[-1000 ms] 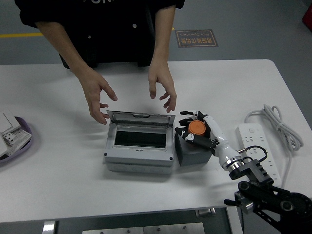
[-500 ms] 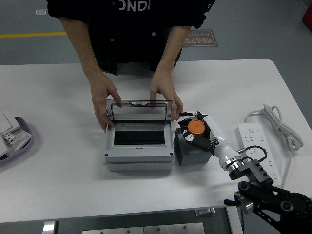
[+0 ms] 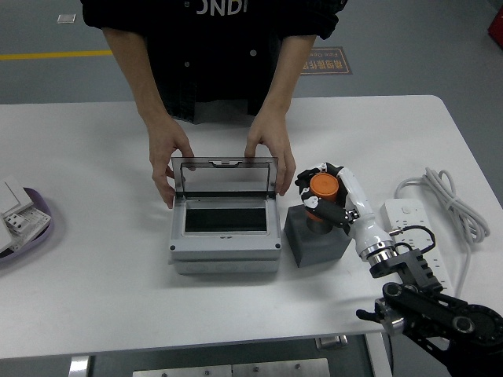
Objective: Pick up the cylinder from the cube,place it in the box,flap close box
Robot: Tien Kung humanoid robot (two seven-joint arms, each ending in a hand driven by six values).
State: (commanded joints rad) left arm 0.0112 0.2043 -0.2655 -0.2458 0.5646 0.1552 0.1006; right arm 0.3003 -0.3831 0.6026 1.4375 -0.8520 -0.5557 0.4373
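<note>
An orange cylinder point(image 3: 323, 188) is in my right hand point(image 3: 324, 195), whose fingers are curled around it, lifted just above the dark grey cube point(image 3: 317, 239). The grey box point(image 3: 225, 236) sits to the cube's left with its clear flap point(image 3: 225, 177) standing open. A person at the far side holds the box with both hands: one hand point(image 3: 168, 154) at the flap's left corner, the other hand point(image 3: 271, 146) at its right corner. My left arm is out of view.
A white power strip point(image 3: 417, 243) with its coiled cable point(image 3: 444, 199) lies right of my arm. A purple tray point(image 3: 22, 225) holding white parts sits at the left table edge.
The person's hands came down and took hold of the box, raising its flap upright. My right hand lifted the cylinder off the cube and moved slightly right.
</note>
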